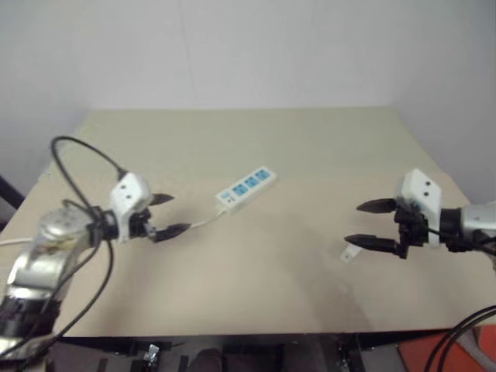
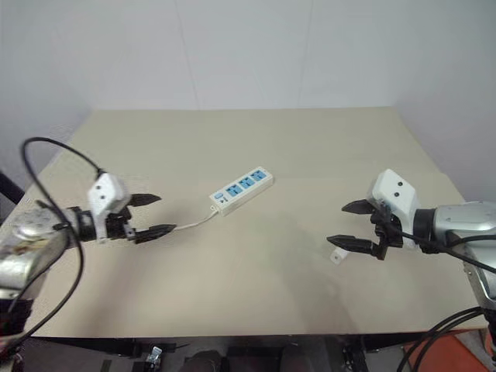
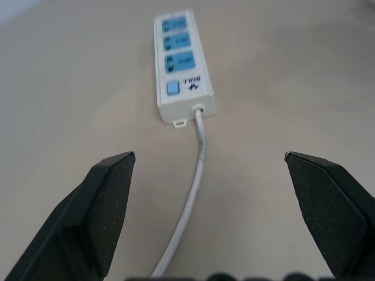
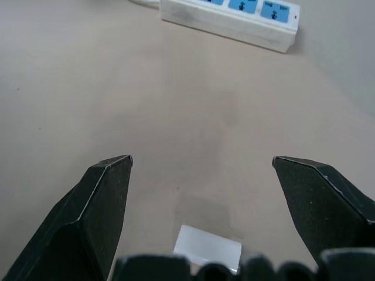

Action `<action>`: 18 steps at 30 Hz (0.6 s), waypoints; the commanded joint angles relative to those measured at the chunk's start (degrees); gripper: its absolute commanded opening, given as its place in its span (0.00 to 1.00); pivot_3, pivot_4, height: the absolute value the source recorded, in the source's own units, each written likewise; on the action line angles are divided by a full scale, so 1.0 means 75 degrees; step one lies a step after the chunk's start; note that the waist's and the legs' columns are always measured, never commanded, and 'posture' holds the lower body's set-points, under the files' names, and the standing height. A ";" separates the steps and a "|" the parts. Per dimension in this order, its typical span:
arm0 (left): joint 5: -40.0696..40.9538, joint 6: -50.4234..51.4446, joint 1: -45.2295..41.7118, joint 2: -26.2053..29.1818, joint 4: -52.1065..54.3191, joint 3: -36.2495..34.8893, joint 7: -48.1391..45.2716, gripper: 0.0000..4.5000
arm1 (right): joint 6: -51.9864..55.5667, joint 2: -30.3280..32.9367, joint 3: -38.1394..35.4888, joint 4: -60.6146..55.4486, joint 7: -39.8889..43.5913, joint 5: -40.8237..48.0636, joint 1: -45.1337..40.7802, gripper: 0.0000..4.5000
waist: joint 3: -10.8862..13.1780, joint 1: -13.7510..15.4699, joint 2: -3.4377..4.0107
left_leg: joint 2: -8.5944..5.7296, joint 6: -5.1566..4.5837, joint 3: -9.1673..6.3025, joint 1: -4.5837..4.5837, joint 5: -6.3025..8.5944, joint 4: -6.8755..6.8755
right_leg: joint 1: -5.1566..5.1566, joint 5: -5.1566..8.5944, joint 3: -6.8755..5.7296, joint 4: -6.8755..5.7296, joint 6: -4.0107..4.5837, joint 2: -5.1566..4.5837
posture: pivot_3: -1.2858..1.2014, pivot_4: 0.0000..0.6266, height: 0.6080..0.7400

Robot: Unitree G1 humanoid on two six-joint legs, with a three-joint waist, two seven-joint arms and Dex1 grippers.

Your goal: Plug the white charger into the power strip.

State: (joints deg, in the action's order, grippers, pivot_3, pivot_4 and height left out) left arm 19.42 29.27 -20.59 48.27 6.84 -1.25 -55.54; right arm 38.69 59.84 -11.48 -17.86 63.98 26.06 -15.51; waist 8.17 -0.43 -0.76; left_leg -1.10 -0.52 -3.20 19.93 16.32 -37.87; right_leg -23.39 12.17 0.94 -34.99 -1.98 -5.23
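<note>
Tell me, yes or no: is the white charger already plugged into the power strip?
No. The white charger lies on the table beside the right gripper, apart from the power strip.

Bare table (image 2: 294, 163) surrounds the power strip (image 2: 241, 189); only its cord (image 2: 194, 223) intrudes.

The small plain white boxy charger (image 4: 208, 249) is partly hidden behind the right gripper's black base. The thin white cord (image 3: 190, 202) of the long white power strip (image 3: 180, 64) runs out of frame (far end unseen). Socket markings are too small to read.
</note>
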 commanded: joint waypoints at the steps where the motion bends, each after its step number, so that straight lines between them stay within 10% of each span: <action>1: -0.0523 0.0169 -0.0760 -0.0356 -0.0642 0.0755 0.0106 1.00 | -0.0053 0.0057 -0.0067 -0.0177 -0.0038 0.0157 -0.0215 1.00 | 0.0001 -0.0016 -0.0002 | -0.0001 0.0000 0.0000 0.0001 0.0000 0.0000 | 0.0000 0.0000 0.0000 0.0001 0.0000 -0.0001 | 0.52 0.24 1.00; 9: -0.2034 -0.0170 -0.2339 -0.1866 -0.3289 0.2119 0.0883 1.00 | 0.0013 0.0042 -0.0163 -0.0364 -0.0100 0.0244 -0.0120 1.00 | 0.0004 -0.0051 -0.0008 | -0.0005 -0.0001 -0.0004 -0.0003 0.0000 -0.0007 | 0.0013 0.0000 -0.0002 -0.0003 -0.0002 -0.0001 | 0.52 0.24 1.00; 18: -0.2391 -0.0654 -0.2593 -0.2397 -0.4214 0.2141 0.0894 0.43 | 0.0041 0.0091 -0.0407 -0.0561 -0.0220 0.0363 0.0178 1.00 | 0.0003 -0.0027 -0.0007 | -0.0007 -0.0001 -0.0004 -0.0028 0.0000 -0.0011 | 0.0035 0.0001 0.0002 0.0002 -0.0005 -0.0004 | 0.52 0.24 1.00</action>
State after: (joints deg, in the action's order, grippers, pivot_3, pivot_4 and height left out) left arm 2.69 24.09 -40.27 29.85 -24.22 15.00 -48.78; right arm 38.96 59.80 -11.93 -20.52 62.90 28.00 -14.31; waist 8.19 -0.63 -0.82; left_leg -1.14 -0.53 -3.23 19.71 16.32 -37.95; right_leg -23.13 12.17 0.95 -34.98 -2.02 -5.25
